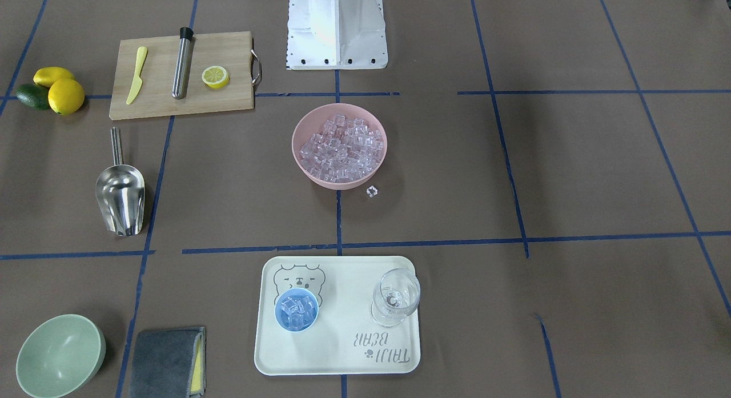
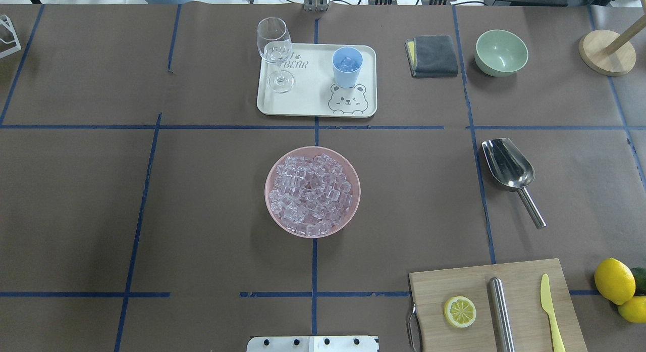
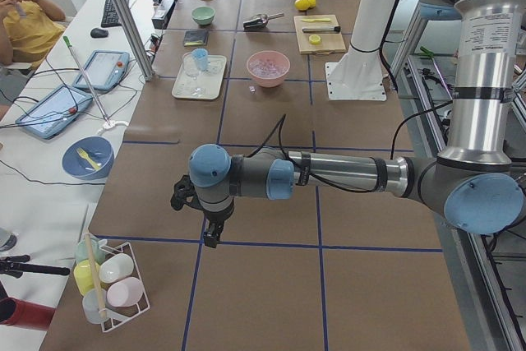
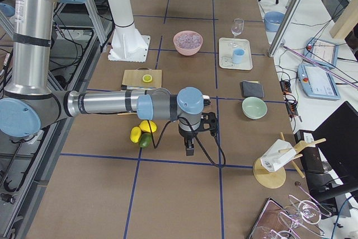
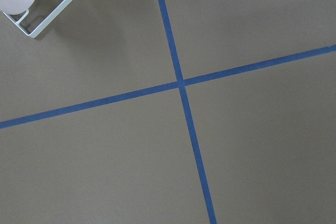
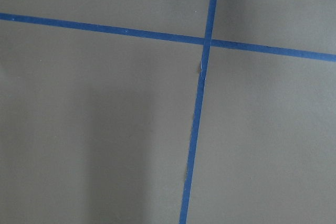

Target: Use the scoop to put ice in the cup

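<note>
Centrally, glassy ice (image 1: 341, 147) cubes, shiny steel scoop (image 1: 121, 198), left end effector (image 3: 212, 239) and right end effector (image 4: 190, 150) open

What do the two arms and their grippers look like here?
The left arm and right arm are silver-grey tubes with pale blue joint caps. The left gripper and right gripper are black, each with a loose black cable at the wrist. The left arm bears printed text.
</note>
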Controlling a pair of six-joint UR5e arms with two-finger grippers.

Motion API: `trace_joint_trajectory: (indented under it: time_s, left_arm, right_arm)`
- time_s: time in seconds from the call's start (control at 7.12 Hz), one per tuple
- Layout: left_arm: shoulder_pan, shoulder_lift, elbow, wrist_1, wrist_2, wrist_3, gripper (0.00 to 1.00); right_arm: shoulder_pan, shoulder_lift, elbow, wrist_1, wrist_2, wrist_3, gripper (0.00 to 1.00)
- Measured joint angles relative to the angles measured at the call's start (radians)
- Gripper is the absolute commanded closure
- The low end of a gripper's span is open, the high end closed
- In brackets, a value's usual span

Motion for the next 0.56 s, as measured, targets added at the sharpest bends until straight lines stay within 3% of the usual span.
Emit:
trace_joint_trajectory:
  time_s: [0.56]
  left_arm:
    - [-0.001, -0.002, -0.014, -0.001, 0.0, 0.0, 0.0]
  right_arm:
    - [0.0, 0.001, 0.0, 0.0, 0.0, -0.005, 0.0]
